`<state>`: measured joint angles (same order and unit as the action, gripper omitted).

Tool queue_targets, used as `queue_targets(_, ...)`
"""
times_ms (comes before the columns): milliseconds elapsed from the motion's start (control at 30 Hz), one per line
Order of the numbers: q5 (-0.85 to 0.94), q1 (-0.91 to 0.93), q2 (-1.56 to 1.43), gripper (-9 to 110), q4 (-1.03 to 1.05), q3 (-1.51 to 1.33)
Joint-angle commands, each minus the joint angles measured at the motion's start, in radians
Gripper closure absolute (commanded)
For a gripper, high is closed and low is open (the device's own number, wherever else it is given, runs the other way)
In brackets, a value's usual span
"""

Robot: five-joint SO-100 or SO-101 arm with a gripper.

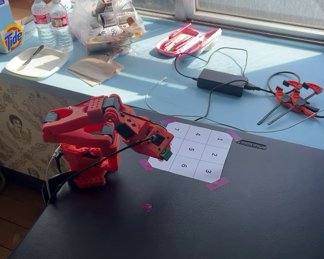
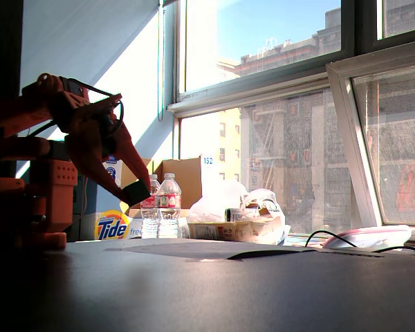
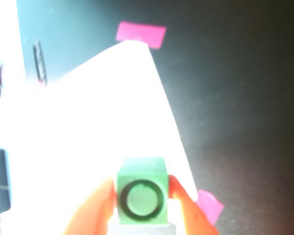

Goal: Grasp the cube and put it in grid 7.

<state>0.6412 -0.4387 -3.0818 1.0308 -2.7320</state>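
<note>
While the orange fingers (image 3: pixel 143 208) press on either side of the green cube (image 3: pixel 141 194), the cube hangs above the white numbered sheet (image 1: pixel 195 150), near the cell marked 9, on the dark table (image 1: pixel 232 216).

1. Black table (image 1: pixel 216 221): matte surface.
2. White numbered sheet (image 1: pixel 197 151) lies flat at the table's 12 o'clock edge, pink tape (image 1: pixel 216 184) on corners.
3. Red arm base (image 1: pixel 86 170) stands at 9 o'clock.
</note>
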Motion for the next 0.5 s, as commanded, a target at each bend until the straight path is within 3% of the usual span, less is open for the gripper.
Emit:
queue_targets(0,0.043,-0.247,0.147,101,-0.166,0.012)
queue_targets(233,0.147,-0.520,0.750,101,-0.482,0.267)
queue_targets(467,0.175,-0.586,1.109,101,-0.598,0.518)
